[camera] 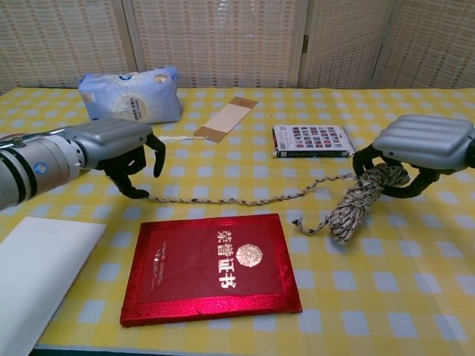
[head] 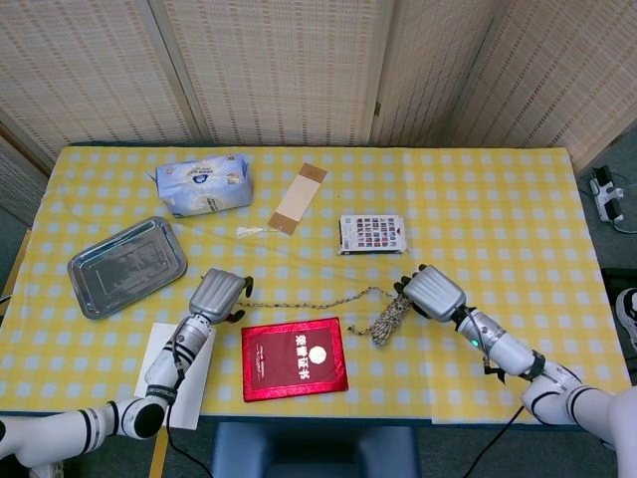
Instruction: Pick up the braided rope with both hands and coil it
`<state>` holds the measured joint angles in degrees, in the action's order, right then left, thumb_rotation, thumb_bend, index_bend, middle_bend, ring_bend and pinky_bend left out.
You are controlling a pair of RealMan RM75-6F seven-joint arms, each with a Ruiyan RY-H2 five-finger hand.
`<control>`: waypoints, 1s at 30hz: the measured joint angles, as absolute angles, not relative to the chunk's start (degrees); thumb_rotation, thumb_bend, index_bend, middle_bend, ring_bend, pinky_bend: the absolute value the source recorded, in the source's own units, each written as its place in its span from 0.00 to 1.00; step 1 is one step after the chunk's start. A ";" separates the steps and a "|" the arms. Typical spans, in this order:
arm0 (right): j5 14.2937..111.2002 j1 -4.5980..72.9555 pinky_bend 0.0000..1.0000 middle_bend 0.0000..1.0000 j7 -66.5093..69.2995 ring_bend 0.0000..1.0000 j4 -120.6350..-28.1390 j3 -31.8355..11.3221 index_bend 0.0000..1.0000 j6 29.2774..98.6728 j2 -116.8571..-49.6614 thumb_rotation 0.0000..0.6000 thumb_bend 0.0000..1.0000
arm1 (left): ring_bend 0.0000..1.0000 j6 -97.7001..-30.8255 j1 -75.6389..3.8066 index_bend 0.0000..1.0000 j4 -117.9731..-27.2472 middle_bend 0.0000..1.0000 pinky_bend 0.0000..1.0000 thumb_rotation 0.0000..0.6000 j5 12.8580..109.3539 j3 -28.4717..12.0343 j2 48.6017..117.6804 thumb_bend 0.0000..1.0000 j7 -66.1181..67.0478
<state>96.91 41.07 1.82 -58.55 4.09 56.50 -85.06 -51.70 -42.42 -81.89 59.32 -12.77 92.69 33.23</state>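
Speckled beige-and-brown braided rope (camera: 245, 199) on yellow-and-white checked desk (head: 498, 199). Coiled bundle of it gripped in right hand (camera: 415, 159), fingers curled around the loops, short tail hanging below toward desk. Remaining length stretched out from that bundle in a nearly straight line toward left hand (camera: 126, 159); long axis running hand to hand. Free end just under left hand's dark fingertips (camera: 138, 193), fingers arched downward over it; contact or pinch cannot be told. Left hand clearly nearer the loose end, right nearer the coil. Judged next: securing that end. Rope soft, limp, coarse weave. Glossy red certificate folder (head: 295, 358) flat just near side of the stretched run, stiff and smooth.
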 measured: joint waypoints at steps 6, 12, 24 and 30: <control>96.69 41.02 0.50 0.57 2.19 0.61 -58.13 4.24 0.75 56.49 -85.16 1.00 0.55 | 0.87 -52.66 -43.87 0.55 -79.70 0.95 0.88 1.00 55.41 -12.35 95.67 0.38 35.67; 96.38 40.89 0.50 0.57 2.60 0.62 -57.66 4.27 0.75 56.61 -85.22 1.00 0.55 | 0.88 -53.73 -44.62 0.58 -77.63 0.96 0.89 1.00 52.82 -11.82 97.85 0.40 36.62; 96.05 40.88 0.50 0.57 3.13 0.62 -56.96 4.40 0.75 56.39 -85.61 1.00 0.55 | 0.88 -55.26 -45.26 0.58 -74.96 0.96 0.90 1.00 51.67 -10.97 100.74 0.40 36.34; 96.01 40.84 0.50 0.57 3.33 0.62 -56.67 4.57 0.75 56.29 -85.84 1.00 0.55 | 0.88 -55.16 -45.92 0.58 -74.16 0.96 0.89 1.00 49.65 -11.40 101.21 0.40 37.50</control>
<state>96.01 40.84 3.33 -56.67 4.57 56.29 -85.84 -55.16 -45.92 -74.16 49.65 -11.40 101.21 37.50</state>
